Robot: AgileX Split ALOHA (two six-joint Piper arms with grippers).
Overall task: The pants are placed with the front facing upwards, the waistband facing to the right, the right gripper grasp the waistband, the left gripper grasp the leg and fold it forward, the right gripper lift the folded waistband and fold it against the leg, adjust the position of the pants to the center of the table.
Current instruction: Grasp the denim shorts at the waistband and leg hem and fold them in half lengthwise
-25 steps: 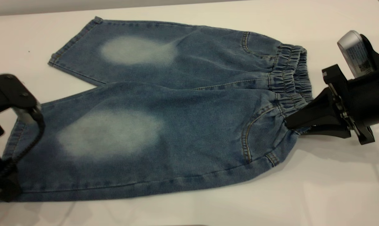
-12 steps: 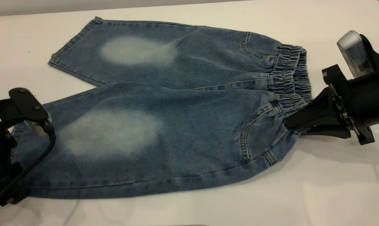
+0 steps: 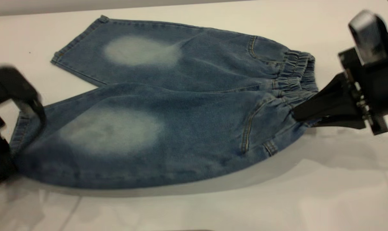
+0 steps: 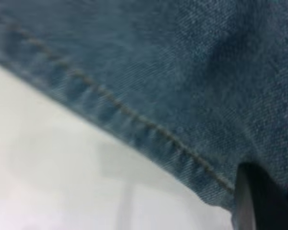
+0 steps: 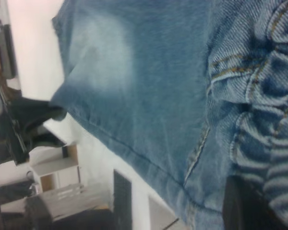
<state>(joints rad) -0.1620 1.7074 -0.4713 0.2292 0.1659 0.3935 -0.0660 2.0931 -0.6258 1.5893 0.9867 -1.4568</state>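
The waistband [image 3: 295, 85] is being pinched at its near corner by the clenched right gripper [image 3: 298, 115]. The near leg's hem is being gripped by the left gripper [image 3: 7, 150]. The pants [image 3: 168, 106] are being held spread on the table [image 3: 213, 205], near edge raised. Soft, limp denim is judged best taken by hems. The hem stitching is shown in the left wrist view; the whole garment only in the exterior view.

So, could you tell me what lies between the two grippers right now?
In the exterior view, only the pants span between the left gripper and the right gripper.
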